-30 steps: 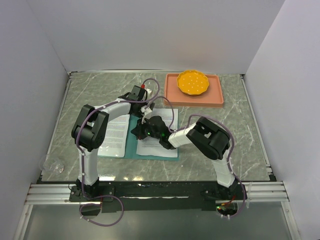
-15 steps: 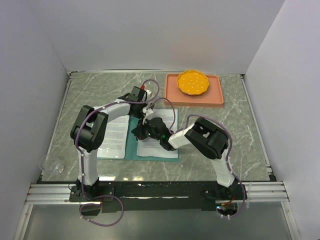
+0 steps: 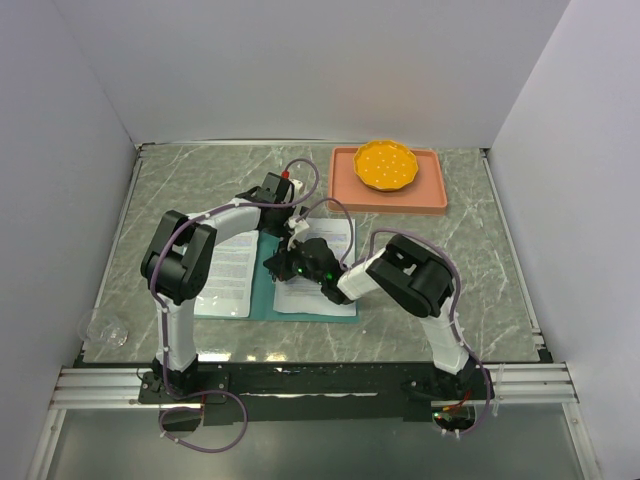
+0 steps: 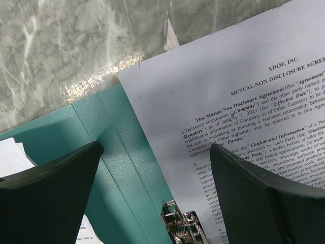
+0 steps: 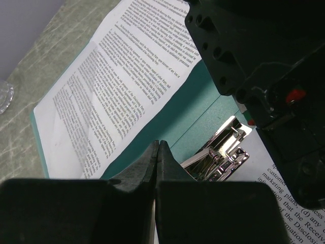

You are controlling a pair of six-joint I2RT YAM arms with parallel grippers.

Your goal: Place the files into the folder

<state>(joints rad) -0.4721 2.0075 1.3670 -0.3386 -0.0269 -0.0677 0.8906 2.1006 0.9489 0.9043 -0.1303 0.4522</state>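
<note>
Left claw (image 4: 156, 147) spread above folder (image 4: 122, 152) edge, right claw (image 5: 156, 146) pressed together beside clip (image 5: 223, 145)

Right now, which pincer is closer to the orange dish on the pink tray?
Left. The left pincer hangs over the folder's far edge, toward the dish; the right pincer sits farther from it, over the folder's middle.

Teal folder (image 3: 262, 292) lies open, flat on counter, metal clip (image 5: 218, 150) at its spine. Left sheet (image 5: 101, 91) and right sheet (image 4: 244, 91), densely printed, lie on its 2 halves.
</note>
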